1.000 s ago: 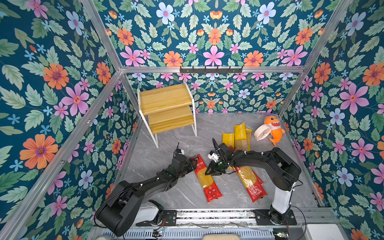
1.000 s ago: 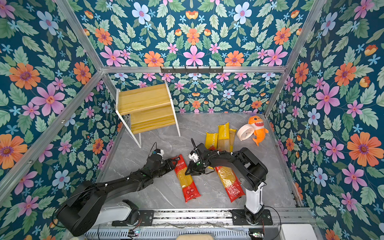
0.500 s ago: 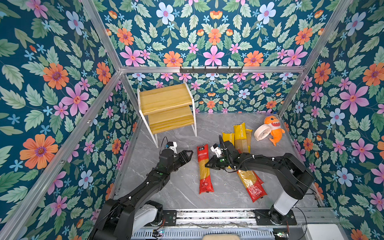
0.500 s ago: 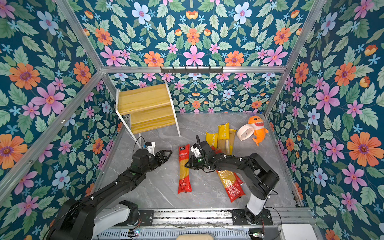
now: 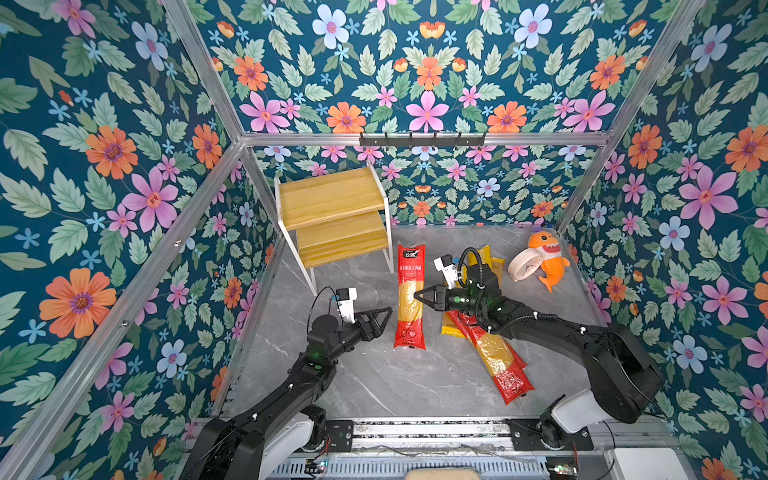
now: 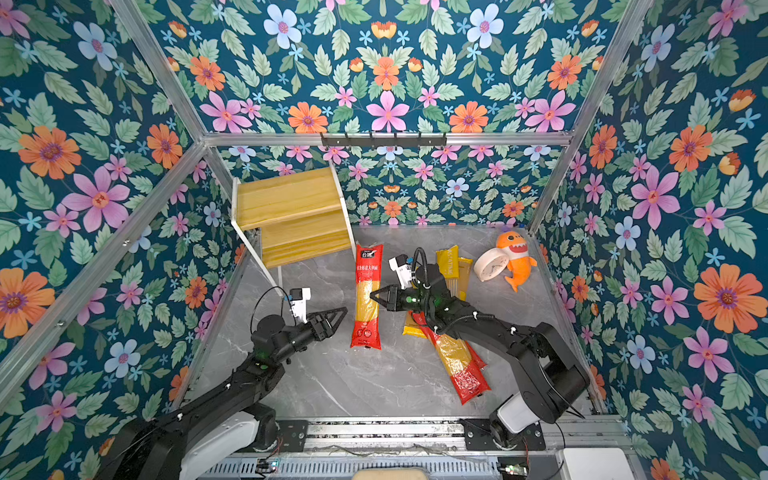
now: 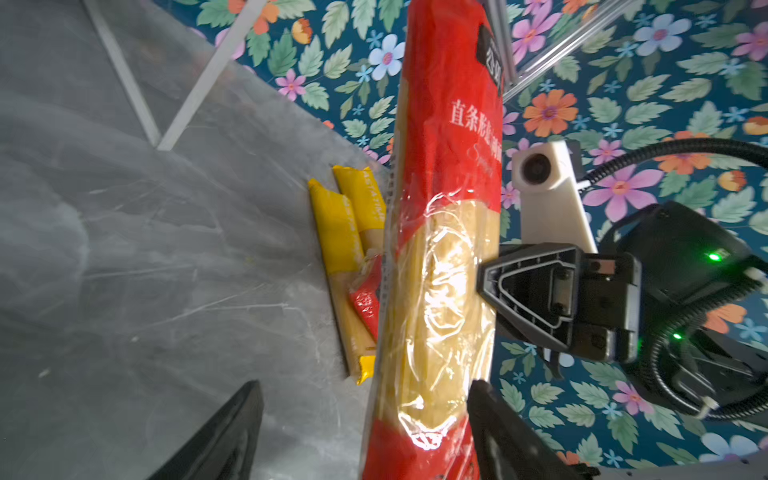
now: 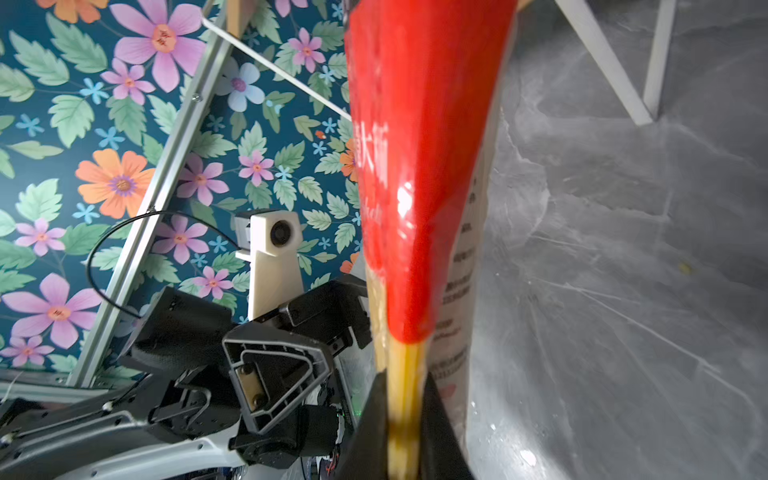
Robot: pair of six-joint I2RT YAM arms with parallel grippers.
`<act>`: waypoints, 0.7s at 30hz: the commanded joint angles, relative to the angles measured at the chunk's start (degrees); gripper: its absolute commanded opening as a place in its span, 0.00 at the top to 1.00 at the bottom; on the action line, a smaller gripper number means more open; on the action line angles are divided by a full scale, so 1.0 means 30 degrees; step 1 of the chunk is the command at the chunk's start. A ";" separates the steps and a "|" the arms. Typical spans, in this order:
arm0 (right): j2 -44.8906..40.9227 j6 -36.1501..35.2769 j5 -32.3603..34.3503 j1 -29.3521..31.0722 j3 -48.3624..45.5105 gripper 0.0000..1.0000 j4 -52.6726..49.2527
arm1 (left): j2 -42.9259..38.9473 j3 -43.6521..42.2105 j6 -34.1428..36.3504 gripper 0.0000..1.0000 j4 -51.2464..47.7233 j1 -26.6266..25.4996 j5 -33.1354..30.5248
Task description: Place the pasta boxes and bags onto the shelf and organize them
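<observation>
Wood boards of the shelf (image 5: 332,216) were bare on both tiers, and it stood ahead of the left gripper (image 5: 384,322), off to its left. That gripper's jaws were spread and held nothing. A red spaghetti pack (image 5: 410,299) hung just off its fingertips, in line with the gap in the left wrist view. The right gripper (image 5: 417,295) was clenched on this pack's long edge at the clear window, and the pack looked lifted off the floor.

Behind the right gripper lay the yellow packs (image 5: 494,266); under its arm lay more red packs (image 5: 503,365).

Step, as judged: carrying the first pack to the shelf. The next move calls for a swing forward and left, with the pack levelled over a board before the jaws part. An edge pinch may let it pivot.
</observation>
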 commanded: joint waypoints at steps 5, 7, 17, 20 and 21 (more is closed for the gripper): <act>-0.0048 -0.2789 -0.3433 -0.0022 0.2914 1.00 0.0013 | 0.1828 0.0842 -0.0798 0.21 0.4477 0.0018 0.2774; 0.0153 -0.2743 -0.4075 -0.0016 0.3678 1.00 -0.0110 | 0.2164 0.1154 -0.1105 0.22 0.5084 0.0028 0.3200; 0.2246 0.1013 -0.5707 -0.0007 0.6432 1.00 0.2763 | 0.2933 0.2472 -0.2810 0.39 0.7198 0.0058 0.3517; 0.3186 0.1715 -0.5596 0.0011 0.7181 1.00 0.2606 | 0.3068 0.2703 -0.3103 0.55 0.7211 0.0032 0.3283; 0.3383 0.1773 -0.5484 0.0012 0.7389 1.00 0.2345 | 0.3097 0.2779 -0.3274 0.61 0.7183 0.0057 0.3162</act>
